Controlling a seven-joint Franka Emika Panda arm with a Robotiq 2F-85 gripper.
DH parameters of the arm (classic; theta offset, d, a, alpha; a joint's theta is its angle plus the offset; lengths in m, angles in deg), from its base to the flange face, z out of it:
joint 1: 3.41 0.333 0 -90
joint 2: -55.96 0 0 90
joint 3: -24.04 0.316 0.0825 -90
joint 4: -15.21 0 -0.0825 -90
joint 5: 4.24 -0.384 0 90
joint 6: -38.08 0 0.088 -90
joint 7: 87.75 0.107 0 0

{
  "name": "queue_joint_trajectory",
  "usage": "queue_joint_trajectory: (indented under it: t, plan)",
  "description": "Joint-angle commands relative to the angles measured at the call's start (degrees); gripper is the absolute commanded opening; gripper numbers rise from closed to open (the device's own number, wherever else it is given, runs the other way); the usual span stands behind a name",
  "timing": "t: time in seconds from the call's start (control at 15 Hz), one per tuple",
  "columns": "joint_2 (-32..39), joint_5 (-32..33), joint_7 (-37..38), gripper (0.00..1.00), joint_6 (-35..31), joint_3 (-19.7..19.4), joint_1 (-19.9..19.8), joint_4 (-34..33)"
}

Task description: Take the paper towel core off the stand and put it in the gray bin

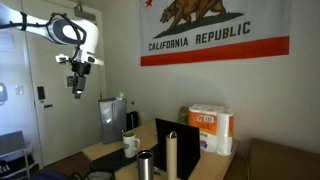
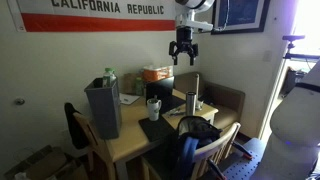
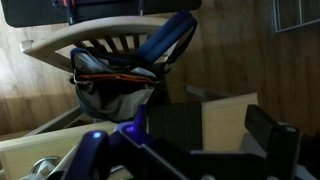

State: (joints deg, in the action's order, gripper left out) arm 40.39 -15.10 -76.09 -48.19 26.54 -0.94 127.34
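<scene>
Height marks the tool (image 2: pixel 181 50): it is hung well above the worktop (image 2: pixel 126 146), with its jaws spread wide and nothing held between them. In the wrist view a chair (image 3: pixel 120 45) with a bag hung on it, the floor and the worktop's edge are seen below, so the approach is judged not yet begun.

The paper towel core (image 1: pixel 171 155) is found upright near the worktop's edge, just in front of the laptop (image 1: pixel 185 135), with a steel tumbler (image 1: pixel 146 166) close beside it. The wire stand cannot be made out at this size.

Trouble is most likely at the lift. If the core is pulled off at a slant, the light stand could be dragged along or tipped. The tumbler or the white mug (image 1: pixel 131 146) could be knocked by a wide descent. The thin cardboard could also be crushed if it is squeezed hard.

The gray bin (image 2: pixel 102 108) is set at the far end of the worktop, well apart from the core. Something pale green is seen at its rim, whether inside or behind cannot be told. The mug's contents are hidden.
</scene>
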Motion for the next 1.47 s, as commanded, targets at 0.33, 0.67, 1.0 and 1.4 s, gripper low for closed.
queue_joint_trajectory:
  t: [0.33, 0.67, 1.0, 1.4]
  plan:
    - [2.5, 1.0, 1.1, 1.00, -1.6, -0.1, -1.3, -1.5]
    - [9.3, 4.6, 1.4, 1.00, -6.3, -3.7, -5.2, -7.1]
    - [18.4, 8.7, 1.7, 1.00, -12.2, -8.7, -9.1, -14.7]
    - [30.3, 8.0, 2.4, 1.00, -17.3, -12.5, -12.0, -24.2]
